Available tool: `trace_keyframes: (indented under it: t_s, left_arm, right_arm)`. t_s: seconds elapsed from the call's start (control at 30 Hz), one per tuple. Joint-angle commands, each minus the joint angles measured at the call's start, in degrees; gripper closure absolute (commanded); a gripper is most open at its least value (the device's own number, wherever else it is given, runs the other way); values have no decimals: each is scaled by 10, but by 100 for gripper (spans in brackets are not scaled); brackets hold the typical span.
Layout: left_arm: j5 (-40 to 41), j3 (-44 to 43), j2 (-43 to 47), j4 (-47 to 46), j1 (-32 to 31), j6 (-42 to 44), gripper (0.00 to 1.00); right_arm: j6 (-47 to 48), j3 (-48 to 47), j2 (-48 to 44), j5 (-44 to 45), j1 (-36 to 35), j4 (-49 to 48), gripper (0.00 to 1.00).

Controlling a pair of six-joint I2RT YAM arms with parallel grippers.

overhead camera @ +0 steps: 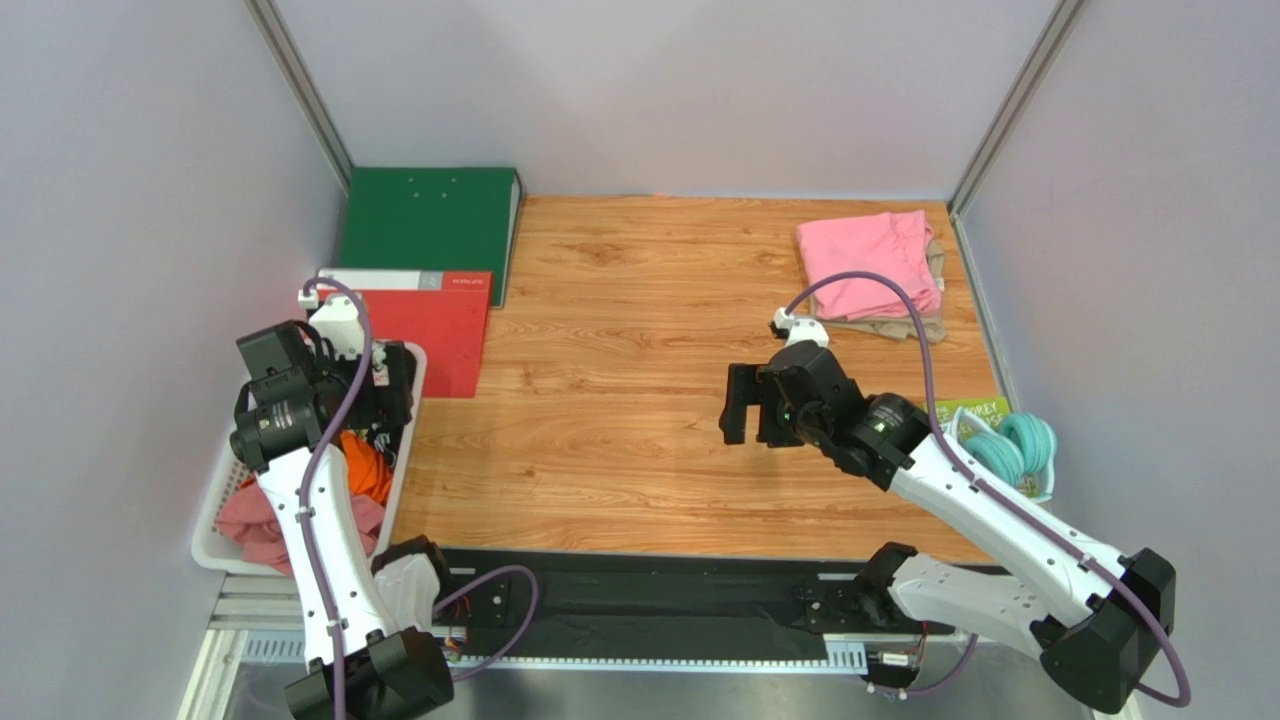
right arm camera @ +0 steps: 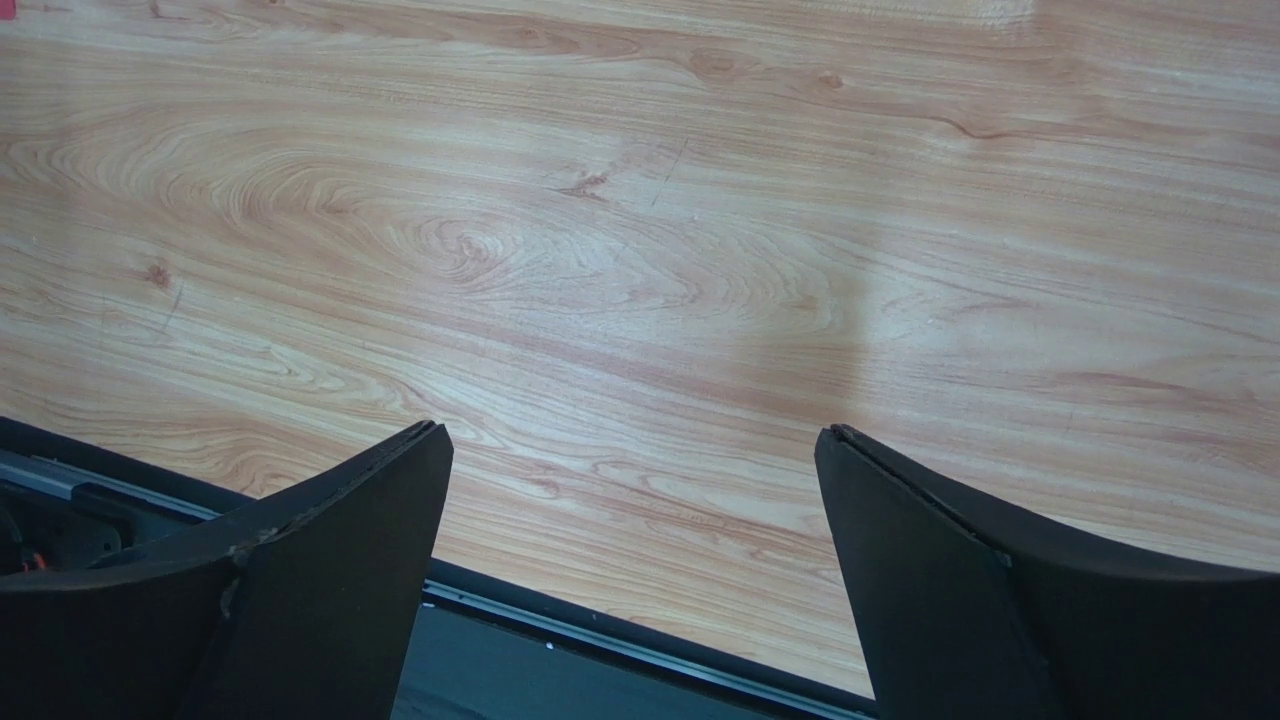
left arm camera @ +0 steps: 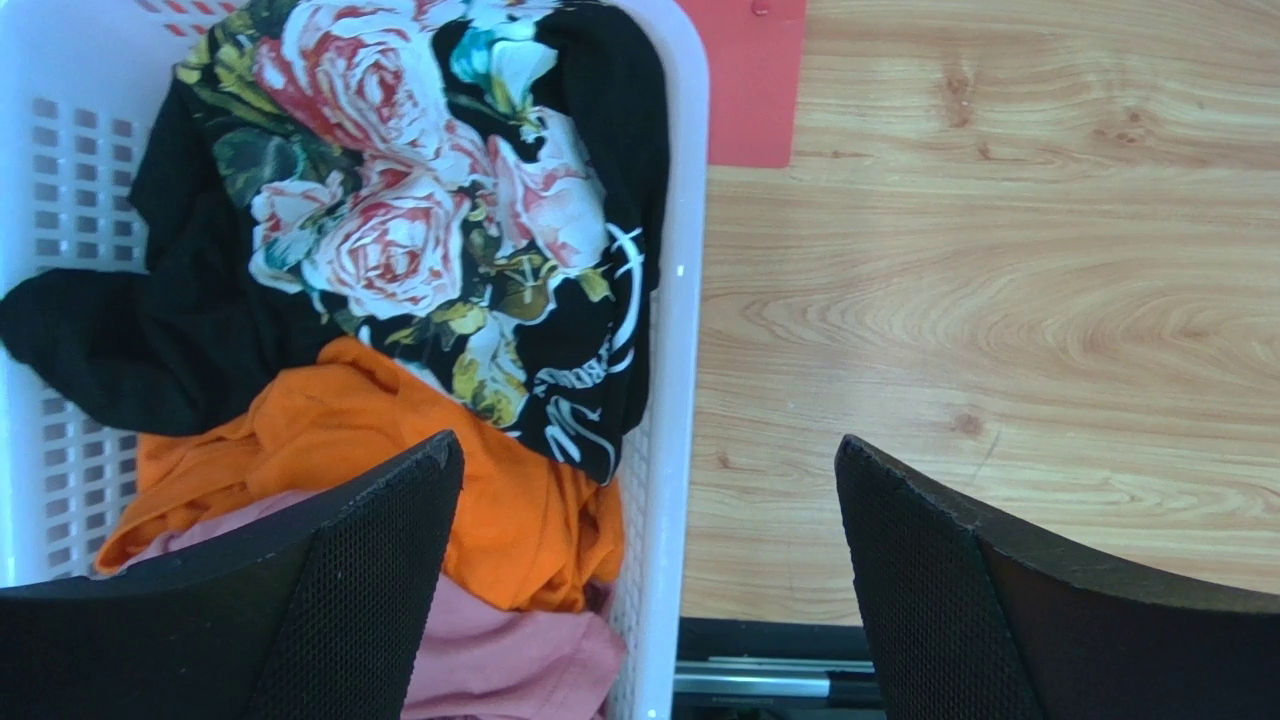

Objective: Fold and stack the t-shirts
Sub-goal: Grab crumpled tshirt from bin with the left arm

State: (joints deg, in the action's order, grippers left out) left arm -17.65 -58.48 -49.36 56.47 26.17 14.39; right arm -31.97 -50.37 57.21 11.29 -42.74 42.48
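While the left gripper [left arm camera: 646,480], jaws wide & empty, hangs over the basket [left arm camera: 679,300] w/ black rose-print t-shirt [left arm camera: 406,210] & orange t-shirt [left arm camera: 376,435], the right gripper [right arm camera: 631,450], also agape, hovers over the table [right arm camera: 601,225], pink t-shirt [overhead camera: 864,258] folded far right.

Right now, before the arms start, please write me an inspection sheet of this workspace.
Surface: light wooden table, black strip at the near edge.
Job's things: black rose-print shirt, orange shirt and dusty-rose shirt crumpled in the white basket; pink shirt folded on a beige shirt, far right.
Clutter: green binder and red binder far left; teal coiled bundle at the right edge.
Grippers: left gripper open above the basket's rim; right gripper open above bare wood; both empty.
Cables: a purple cable runs along each arm.
Surroundings: grey walls on three sides.
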Motion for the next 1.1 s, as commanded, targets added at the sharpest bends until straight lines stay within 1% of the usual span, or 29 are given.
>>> trace_keyframes:
  t_s: [0.0,0.03,0.13,0.23,0.3,0.43,0.63,0.77,0.93,1.07]
  left_arm:
    - [-18,-3,11,-14,43,41,1]
    - [-25,-1,11,-15,66,53,1]
    - [-53,3,-6,-7,106,73,3]
    - [-70,3,-13,-5,131,96,5]
    - [-79,10,-3,-5,132,111,7]
    - [-95,19,8,-7,132,110,10]
    - [-68,51,-31,-23,132,113,12]
    - [-47,79,-67,-60,132,114,13]
    - [-46,97,-97,-87,132,109,14]
    - [-56,92,-110,-94,132,114,19]
  right_arm:
    - [-19,-10,-4,-7,-2,-2,0]
    - [-19,-11,-1,-4,-2,2,0]
    - [-20,-14,-3,6,-2,9,0]
    - [-20,-20,-16,22,-4,9,0]
    - [-13,-28,-22,36,-5,13,0]
    - [-3,-57,-32,58,-9,23,0]
    - [-1,-52,-61,52,-11,17,0]
    - [-4,-35,-74,58,-11,23,0]
    - [1,-17,-103,51,-10,3,0]
    - [1,-15,-105,34,-10,-6,0]
